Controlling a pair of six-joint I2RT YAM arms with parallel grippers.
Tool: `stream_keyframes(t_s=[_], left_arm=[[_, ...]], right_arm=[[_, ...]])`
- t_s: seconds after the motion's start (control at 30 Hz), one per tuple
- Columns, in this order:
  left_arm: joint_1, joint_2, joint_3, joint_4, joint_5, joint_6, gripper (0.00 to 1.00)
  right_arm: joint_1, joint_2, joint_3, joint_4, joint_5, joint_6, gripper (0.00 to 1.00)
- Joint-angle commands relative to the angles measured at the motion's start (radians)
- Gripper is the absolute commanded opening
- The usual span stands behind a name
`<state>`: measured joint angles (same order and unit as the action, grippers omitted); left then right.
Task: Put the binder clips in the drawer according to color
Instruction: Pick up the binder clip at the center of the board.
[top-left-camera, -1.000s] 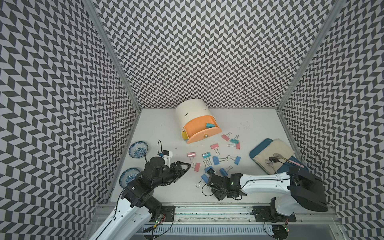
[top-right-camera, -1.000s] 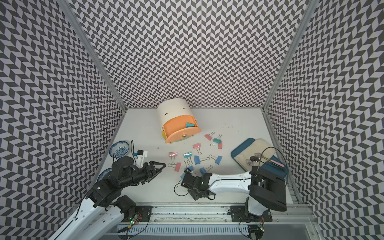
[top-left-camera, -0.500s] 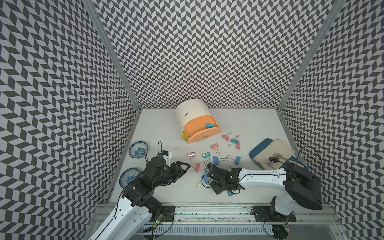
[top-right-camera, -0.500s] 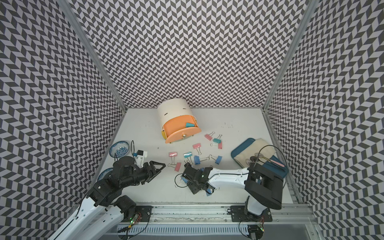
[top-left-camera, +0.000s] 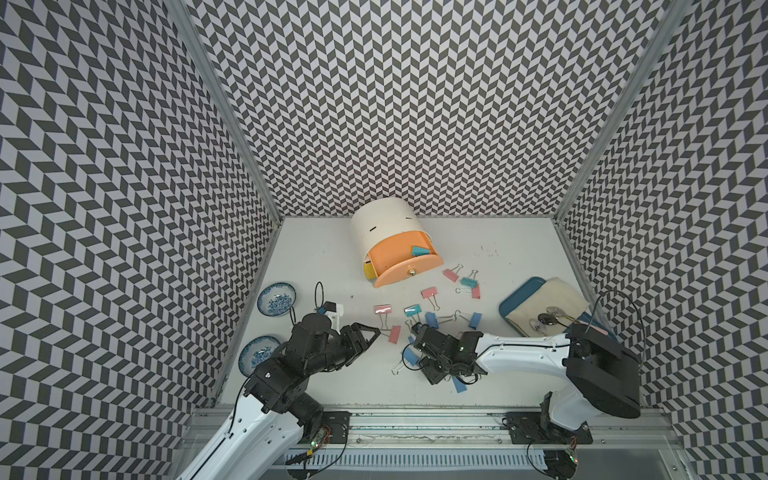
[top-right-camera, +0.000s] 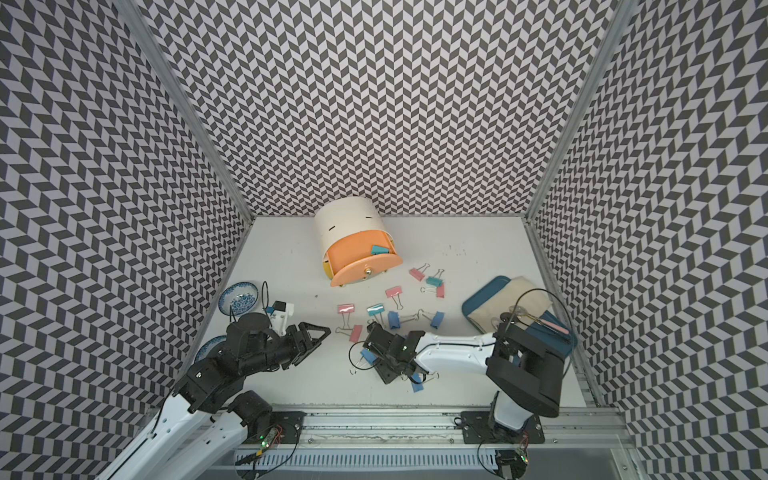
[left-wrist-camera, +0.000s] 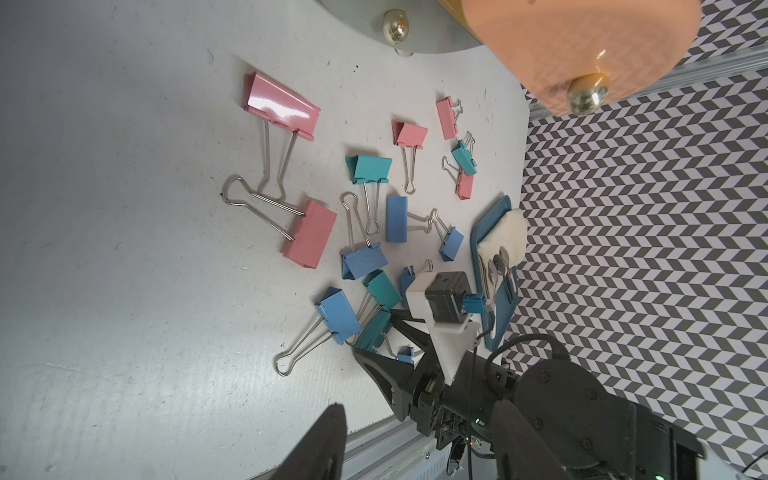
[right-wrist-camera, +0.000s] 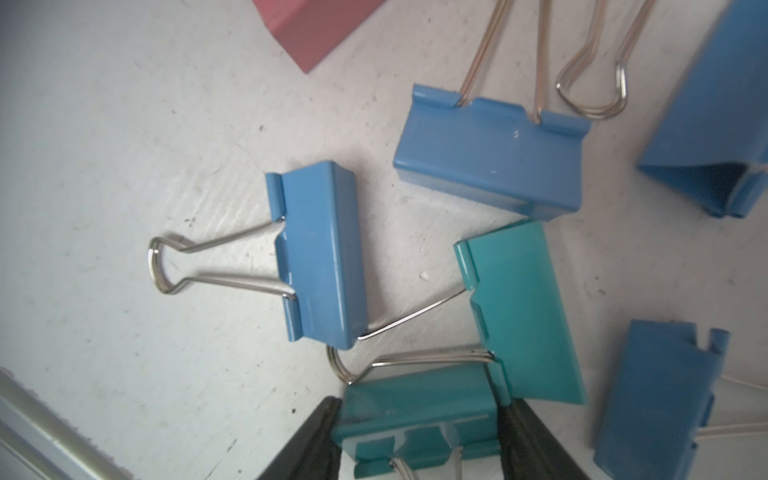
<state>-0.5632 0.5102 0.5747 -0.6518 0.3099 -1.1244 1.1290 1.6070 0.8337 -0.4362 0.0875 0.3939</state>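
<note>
Teal binder clip (right-wrist-camera: 419, 419) was seen with right claw closing across its body, on the counter (right-wrist-camera: 124, 124); it was judged light, stiff and slick, so body grip was preferred over springy wire handles (right-wrist-camera: 401, 467); left claw (left-wrist-camera: 419, 407) was seen apart.

White links (top-left-camera: 519, 361), black joints (top-left-camera: 598, 374), black left hand (top-left-camera: 372, 332), looping cables (left-wrist-camera: 528, 336)

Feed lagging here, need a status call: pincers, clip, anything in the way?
Left pincer open, empty. Right pincer closing on teal clip. Second teal clip touching it; blue clip close beside. Orange drawer open.
</note>
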Motion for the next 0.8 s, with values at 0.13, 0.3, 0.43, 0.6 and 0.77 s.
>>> stream_keyframes(t_s=[0.13,0.3,0.43,0.6,0.77], left_arm=[[-0.004,0.013,0.026,0.028,-0.006,-0.002,0.6],[-0.004,0.029,0.031,0.045,-0.002,0.002,0.6],[-0.004,0.04,0.036,0.059,0.001,0.007,0.6],[-0.004,0.06,0.05,0.074,0.003,0.014,0.6],[-0.004,0.083,0.083,0.078,-0.004,0.023,0.6]], right_arm=[[-0.005,-0.044,0.011,-0.007,-0.029,0.013,0.52],[-0.004,-0.097,0.028,-0.037,-0.048,0.014,0.5],[-0.005,-0.142,0.044,-0.065,-0.057,0.014,0.49],[-0.005,-0.197,0.073,-0.102,-0.055,0.02,0.48],[-0.027,-0.251,0.138,-0.15,-0.049,0.034,0.48]])
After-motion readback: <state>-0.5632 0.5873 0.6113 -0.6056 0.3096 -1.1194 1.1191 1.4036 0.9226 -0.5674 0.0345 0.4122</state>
